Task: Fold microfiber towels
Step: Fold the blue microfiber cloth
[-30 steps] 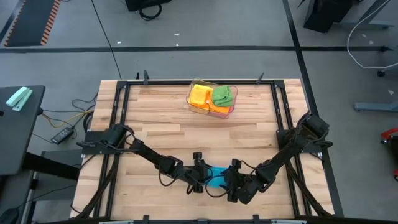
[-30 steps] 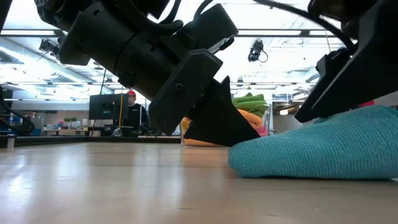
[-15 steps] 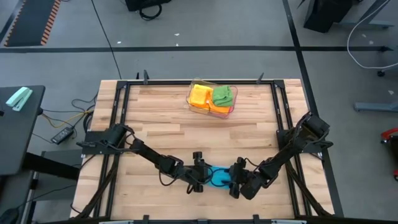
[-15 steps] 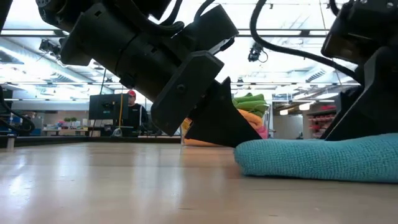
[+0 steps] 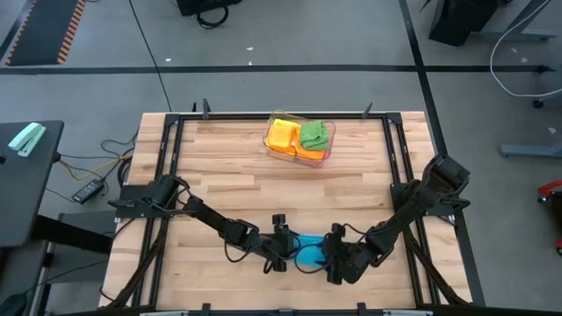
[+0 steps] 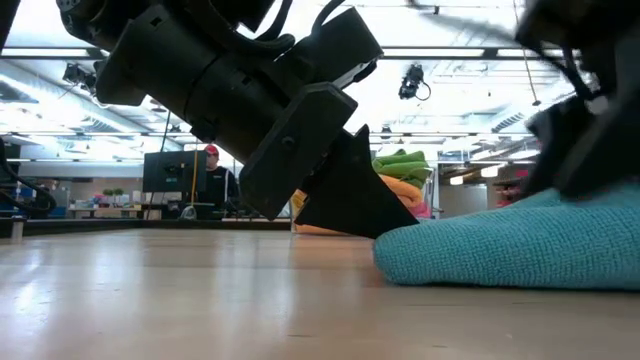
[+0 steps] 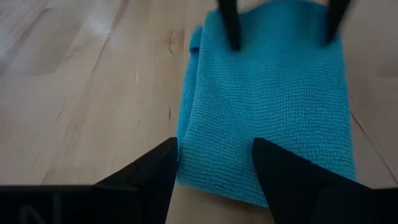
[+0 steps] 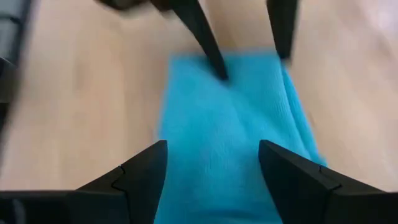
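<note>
A blue microfiber towel (image 5: 309, 253) lies folded in a narrow oblong near the table's front edge, between my two grippers. My left gripper (image 5: 290, 252) stands open at the towel's left end (image 7: 211, 168), slanting down from the left. My right gripper (image 5: 330, 256) hangs open over the towel's right end (image 8: 217, 155), slanting down from the right. Folded orange (image 5: 283, 134) and green (image 5: 314, 133) towels lie in a clear tray (image 5: 269, 146) at the table's far edge. My left gripper has its open fingers slanting down from the table's left onto the towel's left end. One fingertip (image 8: 219, 70) seems to rest on the cloth and the other (image 8: 283, 55) at its edge. The towel lies on the table. My right gripper: I cannot tell whether its fingertips (image 7: 233, 42) touch the towel.
Bare wooden tabletop (image 5: 228, 175) spreads between the tray and the grippers. A black frame (image 5: 167, 158) runs along the table's left, right and far sides. Beyond the table, in the low view, a person (image 6: 212, 175) sits at a screen.
My right gripper drew back a little toward the table's right edge, then came back over the towel's right end. That end sank flat and now stands higher again. The towel's left end has stayed where it was.
</note>
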Robot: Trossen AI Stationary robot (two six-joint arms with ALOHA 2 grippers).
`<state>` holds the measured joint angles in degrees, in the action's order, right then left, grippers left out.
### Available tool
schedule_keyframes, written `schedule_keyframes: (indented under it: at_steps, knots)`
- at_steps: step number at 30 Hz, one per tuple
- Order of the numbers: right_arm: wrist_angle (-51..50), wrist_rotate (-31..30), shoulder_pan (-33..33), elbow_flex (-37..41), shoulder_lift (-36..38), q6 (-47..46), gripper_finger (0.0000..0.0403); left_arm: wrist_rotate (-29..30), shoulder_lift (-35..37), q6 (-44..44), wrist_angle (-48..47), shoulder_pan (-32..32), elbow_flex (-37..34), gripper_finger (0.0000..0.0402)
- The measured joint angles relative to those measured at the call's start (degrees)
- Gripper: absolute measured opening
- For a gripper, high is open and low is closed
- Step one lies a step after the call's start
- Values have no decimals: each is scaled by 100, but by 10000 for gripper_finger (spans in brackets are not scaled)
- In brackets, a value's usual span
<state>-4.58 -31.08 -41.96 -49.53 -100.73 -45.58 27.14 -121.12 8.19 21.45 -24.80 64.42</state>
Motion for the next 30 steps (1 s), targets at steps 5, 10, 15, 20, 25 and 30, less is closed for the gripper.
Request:
schedule_keyframes:
  at_steps: [5, 10, 15, 20, 25, 30]
  knots:
    - [394, 90, -111, 600, -18, -775, 246, 2, 0, 4, 9, 0, 0, 219]
    - [253, 197, -128, 451, -4, -623, 232, 2, 0, -2, -4, 0, 0, 213]
    - [-653, 11, -60, -274, 129, -121, 223, 0, 0, -123, -22, 0, 0, 208]
    - [-852, -61, -60, -672, 125, 765, 220, 0, 0, -145, -5, 10, 0, 210]
    - [-467, -417, 141, -650, 98, 955, 220, 2, 0, -154, 90, 26, -2, 206]
    - [336, -279, 366, -259, 24, 1090, 220, 2, 0, -137, 107, 26, -2, 217]
